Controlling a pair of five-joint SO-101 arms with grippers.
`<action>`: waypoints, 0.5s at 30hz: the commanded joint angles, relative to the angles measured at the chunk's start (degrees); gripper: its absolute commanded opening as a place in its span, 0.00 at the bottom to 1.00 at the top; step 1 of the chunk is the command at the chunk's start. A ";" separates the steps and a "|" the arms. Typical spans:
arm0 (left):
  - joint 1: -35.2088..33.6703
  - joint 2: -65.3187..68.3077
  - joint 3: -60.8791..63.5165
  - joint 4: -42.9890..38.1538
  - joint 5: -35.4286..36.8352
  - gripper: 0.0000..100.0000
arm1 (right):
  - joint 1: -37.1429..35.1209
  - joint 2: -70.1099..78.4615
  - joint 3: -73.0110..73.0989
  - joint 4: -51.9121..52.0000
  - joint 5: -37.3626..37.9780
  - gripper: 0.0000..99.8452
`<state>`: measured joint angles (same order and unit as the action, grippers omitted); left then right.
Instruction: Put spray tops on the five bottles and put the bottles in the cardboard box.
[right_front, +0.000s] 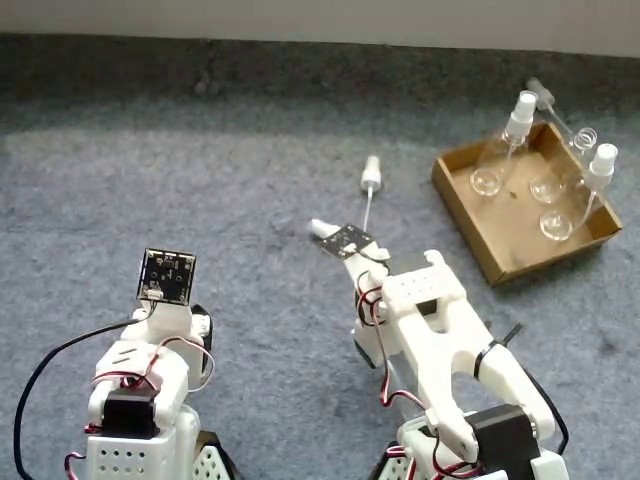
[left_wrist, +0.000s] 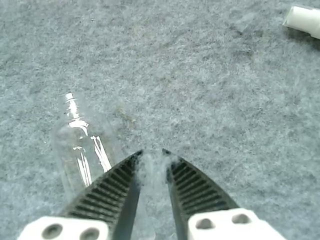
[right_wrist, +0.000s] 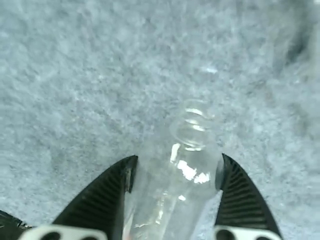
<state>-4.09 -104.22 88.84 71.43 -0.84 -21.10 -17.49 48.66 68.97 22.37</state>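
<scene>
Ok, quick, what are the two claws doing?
Left gripper: open a crack, empty.
Right gripper: shut on the clear plastic bottle.

grey fuzzy carpet (right_front: 250, 180) covers the table, pale band (right_front: 300, 15) behind.

The box (right_front: 467, 228) sits far right on the carpet (right_front: 200, 150), with three bottles (right_front: 545, 188) in it. One spray top (right_front: 371, 174) lies left of the box, a second spray top (right_front: 541, 93) just behind it. A fourth bottle (left_wrist: 80, 145) lies beside the left gripper (left_wrist: 152, 152). A fifth bottle (right_wrist: 187, 170) sits between the jaws of the right gripper (right_wrist: 178, 157).
</scene>
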 joint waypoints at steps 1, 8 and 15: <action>1.01 -0.22 -0.57 -1.14 -0.35 0.01 | 1.10 -4.97 -5.32 0.75 0.26 0.14; 9.27 -0.22 -1.10 -0.79 -0.09 0.01 | 3.03 -20.97 -6.29 3.47 0.18 0.14; 9.71 0.31 -6.64 -0.79 0.00 0.01 | 6.29 -36.44 -4.62 5.05 -6.42 0.14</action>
<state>4.53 -104.22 88.31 71.43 -0.84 -16.70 -47.21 45.67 73.63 19.91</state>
